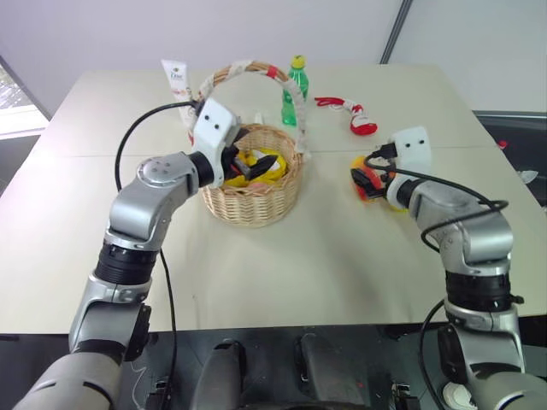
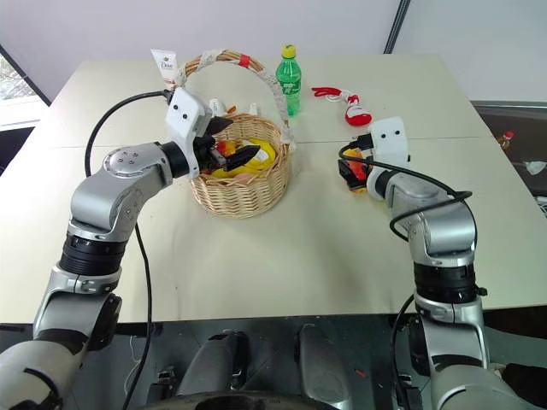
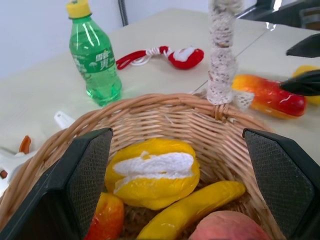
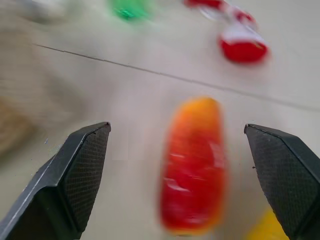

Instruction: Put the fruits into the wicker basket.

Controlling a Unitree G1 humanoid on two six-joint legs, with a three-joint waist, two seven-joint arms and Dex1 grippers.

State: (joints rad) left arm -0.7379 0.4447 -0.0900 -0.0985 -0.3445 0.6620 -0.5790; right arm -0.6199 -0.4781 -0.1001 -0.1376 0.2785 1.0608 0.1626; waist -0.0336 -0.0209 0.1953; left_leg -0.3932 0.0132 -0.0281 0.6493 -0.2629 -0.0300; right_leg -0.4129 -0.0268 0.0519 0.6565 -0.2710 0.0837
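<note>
Mango lies on table between spread right fingers.

Silver arms — black cables, white wrist-boxes

Left claw over wicker basket

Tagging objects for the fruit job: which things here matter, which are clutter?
Job:
wicker basket
mango on the table
lemon beside it
peach in the basket
right gripper, jaws open around the mango

Clutter:
green bottle
red-and-white toy
white tube
</note>
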